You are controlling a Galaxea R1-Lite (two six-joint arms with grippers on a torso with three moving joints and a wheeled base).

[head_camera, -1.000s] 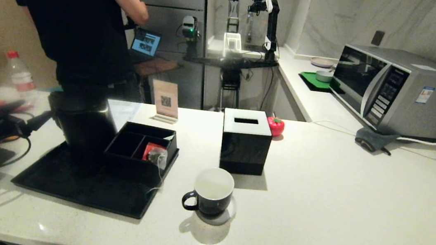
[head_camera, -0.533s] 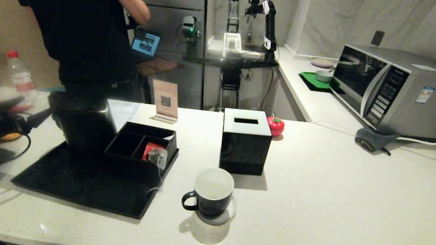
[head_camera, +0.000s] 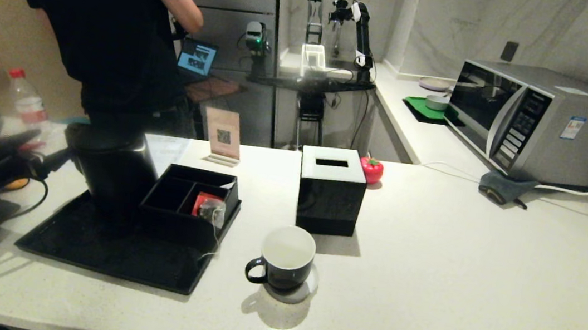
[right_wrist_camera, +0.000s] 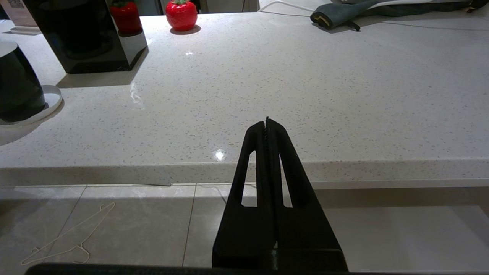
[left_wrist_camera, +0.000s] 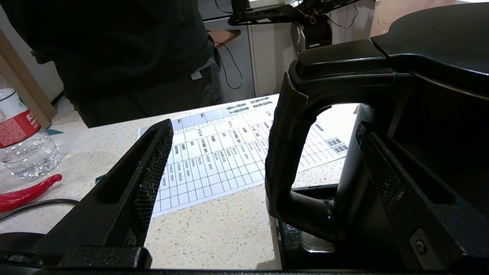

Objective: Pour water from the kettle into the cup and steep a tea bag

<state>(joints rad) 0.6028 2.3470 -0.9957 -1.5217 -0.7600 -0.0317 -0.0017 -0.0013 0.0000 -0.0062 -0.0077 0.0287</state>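
- A wide stretch of white counter (head_camera: 457, 252) is lying free to the right of the cup (head_camera: 287, 258) and the black tissue box (head_camera: 331, 190).
- The tissue box is standing just behind the cup, blocking the far side.
- The divided black box (head_camera: 193, 197) is crowding the kettle (head_camera: 113, 165) on the right, on the tray (head_camera: 92, 252).
- The left gripper (left_wrist_camera: 263, 152) is straddling the kettle's handle (left_wrist_camera: 290, 152), fingers spread wide.
- A person (head_camera: 104, 24) is standing behind the kettle.

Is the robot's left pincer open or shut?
Open: the left pincer has its fingers spread wide on either side of the kettle handle.
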